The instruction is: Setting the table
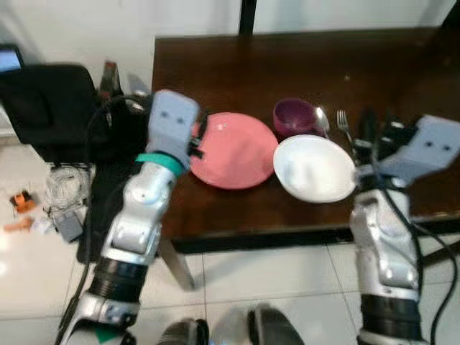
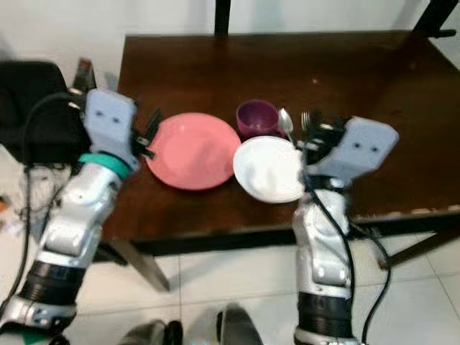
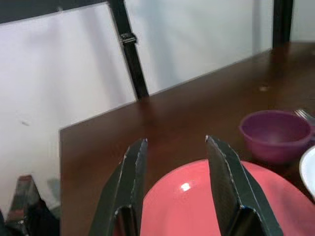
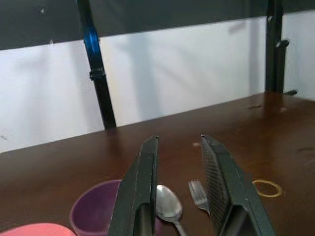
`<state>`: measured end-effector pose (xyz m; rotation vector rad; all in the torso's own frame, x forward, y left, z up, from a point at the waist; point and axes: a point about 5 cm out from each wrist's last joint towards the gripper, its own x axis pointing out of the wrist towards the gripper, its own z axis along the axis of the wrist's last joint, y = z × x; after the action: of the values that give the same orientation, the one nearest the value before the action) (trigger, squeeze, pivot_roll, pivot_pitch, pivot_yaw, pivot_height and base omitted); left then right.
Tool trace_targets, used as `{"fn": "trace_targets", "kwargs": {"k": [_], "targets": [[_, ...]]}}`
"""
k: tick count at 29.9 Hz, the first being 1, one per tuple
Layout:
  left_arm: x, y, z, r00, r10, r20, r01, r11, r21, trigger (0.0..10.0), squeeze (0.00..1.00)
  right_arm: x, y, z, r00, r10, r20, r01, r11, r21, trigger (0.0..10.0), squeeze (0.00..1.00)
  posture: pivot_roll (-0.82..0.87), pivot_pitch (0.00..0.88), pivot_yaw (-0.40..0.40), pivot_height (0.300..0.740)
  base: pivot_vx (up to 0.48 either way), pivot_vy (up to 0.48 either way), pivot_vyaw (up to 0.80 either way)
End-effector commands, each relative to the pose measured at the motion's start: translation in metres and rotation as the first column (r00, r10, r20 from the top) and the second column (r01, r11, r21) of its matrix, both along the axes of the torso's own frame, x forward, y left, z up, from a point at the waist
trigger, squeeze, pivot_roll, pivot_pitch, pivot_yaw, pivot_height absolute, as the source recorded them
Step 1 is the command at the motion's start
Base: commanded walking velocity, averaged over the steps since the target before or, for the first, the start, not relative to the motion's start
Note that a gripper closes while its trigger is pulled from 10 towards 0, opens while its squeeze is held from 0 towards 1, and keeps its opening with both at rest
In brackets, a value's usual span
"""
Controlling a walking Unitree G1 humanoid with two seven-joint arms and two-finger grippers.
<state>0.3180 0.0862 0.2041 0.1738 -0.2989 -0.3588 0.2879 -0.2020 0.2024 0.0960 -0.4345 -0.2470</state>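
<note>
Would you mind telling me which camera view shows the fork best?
The right wrist view: the fork lies beside the spoon, its tines clear between the right end effector's open fingers. Both eye views show it small and blurred behind the white plate; the left wrist view catches just its tines.

A dark wooden desk (image 1: 302, 65) carries a pink plate (image 1: 233, 149) near its front edge, with a white plate (image 1: 314, 168) just beside it. Behind them sit a purple bowl (image 1: 295, 116), a spoon (image 1: 321, 120) and a fork (image 1: 343, 123).

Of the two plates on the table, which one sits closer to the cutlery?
The white plate: it lies just below the spoon and fork, while the pink plate lies further to the robot's left.
</note>
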Motion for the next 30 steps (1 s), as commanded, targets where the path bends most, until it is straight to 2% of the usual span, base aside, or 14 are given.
{"fn": "trace_targets", "kwargs": {"k": [1,13,15,16,19,20,22,24,25,26,27,28,29,30], "targets": [[-0.001,0.004,-0.002,1.0,0.004,-0.015,-0.003,1.0,0.018,10.0,0.0,-0.001,0.003,0.0,1.0,0.01,-0.008,-0.01,1.0,0.003,10.0,0.0,-0.03,0.0,0.074,0.74,0.0,0.0,0.0],[-0.003,-0.003,-0.008,0.997,-0.046,-0.063,0.049,0.998,0.043,10.0,0.0,-0.002,0.003,-0.002,1.0,0.008,-0.022,-0.007,1.0,0.003,10.0,0.0,-0.03,0.0,0.075,0.74,0.0,0.0,0.0],[-0.001,0.002,-0.012,0.993,-0.065,-0.096,0.076,0.991,0.111,10.0,0.0,-0.002,0.005,-0.002,0.999,0.025,-0.033,-0.025,1.0,-0.002,10.0,0.0,-0.03,0.0,0.071,0.74,0.0,0.0,0.0],[-0.001,0.002,-0.012,0.993,-0.065,-0.096,0.076,0.991,0.111,10.0,0.0,-0.002,0.005,-0.002,0.999,0.025,-0.033,-0.025,1.0,-0.002,10.0,0.0,-0.03,0.0,0.071,0.74,0.0,0.0,0.0],[0.006,0.028,-0.015,0.994,-0.06,-0.092,0.082,0.96,0.266,10.0,0.0,0.0,0.01,-0.006,0.995,0.067,-0.069,-0.068,0.997,-0.019,10.0,0.0,-0.02,0.0,0.063,0.74,0.0,0.0,0.0],[0.006,0.028,-0.015,0.994,-0.06,-0.092,0.082,0.96,0.266,10.0,0.0,0.0,0.01,-0.006,0.995,0.067,-0.069,-0.068,0.997,-0.019,10.0,0.0,-0.02,0.0,0.063,0.74,0.0,0.0,0.0],[0.008,0.047,-0.023,0.992,-0.054,-0.111,0.093,0.917,0.388,10.0,0.0,0.001,0.016,-0.01,0.989,0.104,-0.105,-0.107,0.994,-0.027,10.0,0.0,-0.01,0.0,0.061,0.74,0.0,0.0,0.0],[0.002,0.065,-0.048,0.986,-0.078,-0.15,0.148,0.827,0.543,10.0,0.0,0.004,0.026,-0.016,0.976,0.161,-0.143,-0.168,0.985,-0.039,10.0,0.0,0.0,0.0,0.053,0.74,0.0,0.0,0.0],[0.002,0.065,-0.048,0.986,-0.078,-0.15,0.148,0.827,0.543,10.0,0.0,0.004,0.026,-0.016,0.976,0.161,-0.143,-0.168,0.985,-0.039,10.0,0.0,0.0,0.0,0.053,0.74,0.0,0.0,0.0],[-0.001,0.069,-0.057,0.981,-0.094,-0.167,0.176,0.788,0.59,10.0,0.0,0.005,0.029,-0.017,0.971,0.18,-0.155,-0.189,0.981,-0.041,10.0,0.0,0.0,0.0,0.053,0.74,0.0,0.0,0.0],[-0.001,0.069,-0.057,0.981,-0.094,-0.167,0.176,0.788,0.59,10.0,0.0,0.005,0.029,-0.017,0.971,0.18,-0.155,-0.189,0.981,-0.041,10.0,0.0,0.0,0.0,0.053,0.74,0.0,0.0,0.0],[-0.006,0.074,-0.067,0.976,-0.116,-0.183,0.208,0.736,0.644,10.0,0.0,0.006,0.033,-0.019,0.966,0.199,-0.164,-0.207,0.978,-0.033,10.0,0.0,0.01,0.003,0.049,0.74,0.0,0.0,0.0],[-0.006,0.074,-0.067,0.976,-0.116,-0.183,0.208,0.736,0.644,10.0,0.0,0.006,0.033,-0.019,0.966,0.199,-0.164,-0.207,0.978,-0.033,10.0,0.0,0.01,0.003,0.049,0.74,0.0,0.0,0.0],[-0.01,0.075,-0.073,0.971,-0.145,-0.189,0.237,0.68,0.694,10.0,0.0,0.007,0.035,-0.019,0.962,0.218,-0.166,-0.224,0.974,-0.019,10.0,0.0,0.01,0.023,0.048,0.74,0.0,0.0,0.0]]}}
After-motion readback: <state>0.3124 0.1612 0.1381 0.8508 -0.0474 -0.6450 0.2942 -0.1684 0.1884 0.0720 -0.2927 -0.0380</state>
